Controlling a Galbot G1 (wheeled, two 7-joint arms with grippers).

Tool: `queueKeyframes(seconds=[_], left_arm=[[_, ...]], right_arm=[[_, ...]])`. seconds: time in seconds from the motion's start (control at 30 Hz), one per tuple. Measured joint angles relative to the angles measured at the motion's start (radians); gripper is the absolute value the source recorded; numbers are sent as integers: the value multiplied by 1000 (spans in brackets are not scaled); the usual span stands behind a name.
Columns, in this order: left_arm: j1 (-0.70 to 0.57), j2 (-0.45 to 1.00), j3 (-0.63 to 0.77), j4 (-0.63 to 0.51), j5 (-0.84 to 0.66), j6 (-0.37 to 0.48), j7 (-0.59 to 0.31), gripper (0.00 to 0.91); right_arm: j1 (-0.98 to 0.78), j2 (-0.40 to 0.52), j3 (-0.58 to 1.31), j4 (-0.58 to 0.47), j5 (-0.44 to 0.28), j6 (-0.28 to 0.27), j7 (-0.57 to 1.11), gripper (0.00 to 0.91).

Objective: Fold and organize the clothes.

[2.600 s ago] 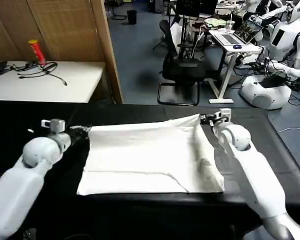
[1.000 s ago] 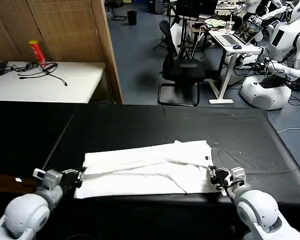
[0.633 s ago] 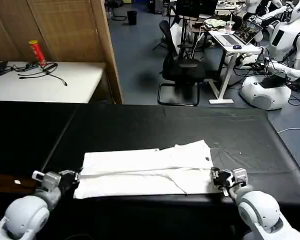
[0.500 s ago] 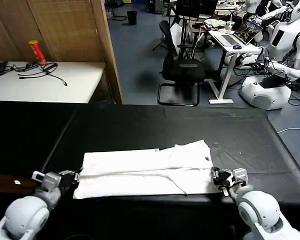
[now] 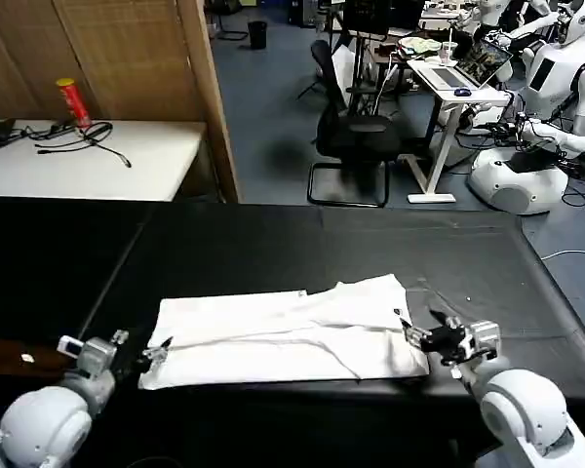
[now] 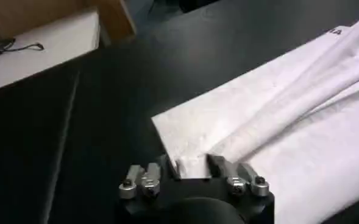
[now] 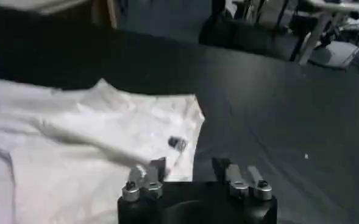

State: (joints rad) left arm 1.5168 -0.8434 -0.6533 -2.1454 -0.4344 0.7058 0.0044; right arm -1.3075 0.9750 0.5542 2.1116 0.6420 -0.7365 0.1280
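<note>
The white T-shirt (image 5: 288, 334) lies folded into a long band across the near part of the black tabletop (image 5: 273, 249), its long edges running side to side. The near long edge sits close to the tabletop's front edge, leaving only a thin strip of black there. The far long edge is uneven, with a raised flap toward the right end and a soft crease running along the middle.

The left tool (image 5: 154, 352) is at the shirt's near left corner, fingers spread apart and released, with nothing clamped between them. In the left wrist view the left tool (image 6: 192, 168) sits with its fingers either side of the cloth's corner edge, the T-shirt (image 6: 283, 115) stretching away from it.

The right tool (image 5: 414, 333) is at the shirt's right end, also released, its fingers apart just over the edge of the cloth. The right wrist view shows the right tool (image 7: 188, 165) straddling the boundary between the T-shirt (image 7: 88, 146) and bare tabletop.

Beyond the shirt, the far half of the tabletop is open, as are wide stretches to its left and right.
</note>
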Motion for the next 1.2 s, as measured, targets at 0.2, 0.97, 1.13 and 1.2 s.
queueKeyframes(seconds=[0.2,0.97,1.13,1.2], left_arm=[[-102,-44,-14,46,-136,-18,-45,878],[-345,-193,69,356,-370,4,-81,156],[-352,-197,68,380,-357,0,-83,0],[-349,-199,68,383,-350,-3,-83,0]], right_arm=[[130,55,-52,-112,-29,55,24,878],[356,218,-172,-444,-84,123,37,517],[348,220,-173,-446,-100,124,37,78],[345,222,-173,-445,-109,127,37,68]])
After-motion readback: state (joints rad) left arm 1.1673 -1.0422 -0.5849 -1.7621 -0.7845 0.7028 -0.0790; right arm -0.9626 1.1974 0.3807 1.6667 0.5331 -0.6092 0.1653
